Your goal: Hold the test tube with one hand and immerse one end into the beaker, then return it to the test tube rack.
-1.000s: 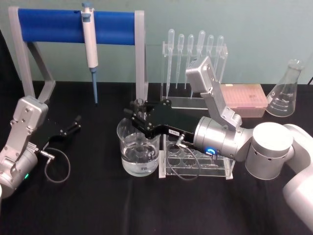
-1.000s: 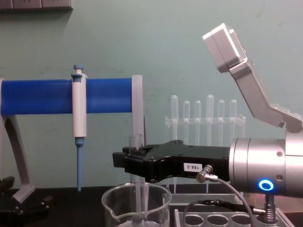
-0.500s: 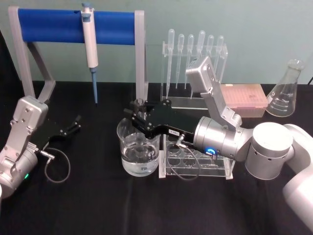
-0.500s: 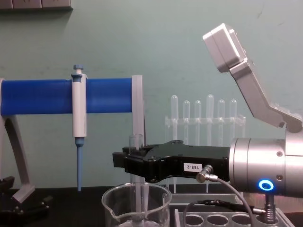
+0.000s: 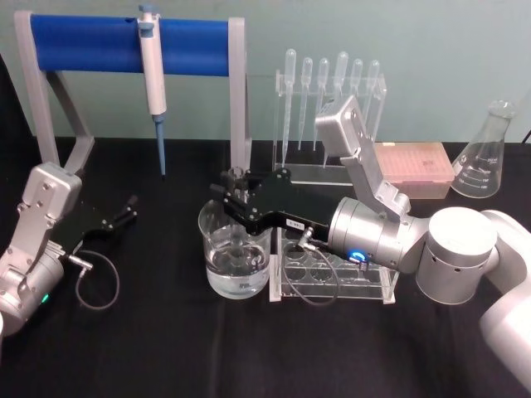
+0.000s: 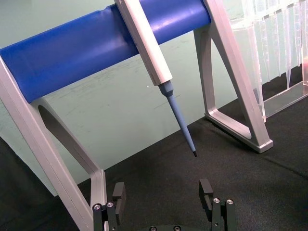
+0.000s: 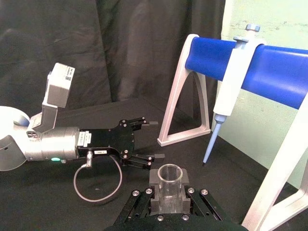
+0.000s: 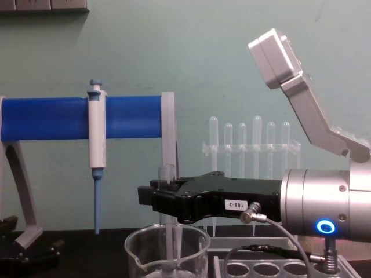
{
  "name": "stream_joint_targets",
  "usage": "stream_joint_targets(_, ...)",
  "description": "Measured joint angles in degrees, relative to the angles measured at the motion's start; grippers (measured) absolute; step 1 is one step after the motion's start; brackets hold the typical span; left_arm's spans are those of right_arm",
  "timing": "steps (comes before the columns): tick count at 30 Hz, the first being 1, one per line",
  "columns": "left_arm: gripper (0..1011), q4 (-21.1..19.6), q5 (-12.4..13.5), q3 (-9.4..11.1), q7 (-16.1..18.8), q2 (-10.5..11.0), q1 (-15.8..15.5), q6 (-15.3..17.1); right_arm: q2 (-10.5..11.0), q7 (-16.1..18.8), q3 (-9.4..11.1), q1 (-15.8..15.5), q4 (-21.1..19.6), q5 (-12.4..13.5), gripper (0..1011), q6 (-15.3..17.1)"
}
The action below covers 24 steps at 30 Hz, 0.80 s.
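Observation:
My right gripper (image 5: 233, 192) is shut on the test tube (image 8: 166, 174) and holds it upright over the beaker (image 5: 236, 264). The tube's lower part reaches down inside the beaker (image 8: 139, 250), which holds clear liquid. In the right wrist view the tube's open rim (image 7: 169, 179) sits between the pads of my right gripper (image 7: 169, 193). My left gripper (image 5: 126, 211) is held open above the black table at the left, well away from the beaker. Its two fingers (image 6: 118, 194) stand apart with nothing between them.
A blue-barred stand (image 5: 91, 43) with a white-and-blue micropipette (image 5: 153, 66) rises behind the beaker. A clear rack of plastic pipettes (image 5: 332, 91), a pink tip box (image 5: 415, 170) and a conical flask (image 5: 485, 157) stand at the back right. A tube rack with round holes (image 5: 332, 274) sits right of the beaker.

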Motion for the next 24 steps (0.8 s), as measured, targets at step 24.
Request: stream_joint_targets(24,1000,0.0,0.0,0.0,0.0,0.0,0.0,0.0,0.0,0.0,0.0,0.0,0.0,0.0,226,0.0)
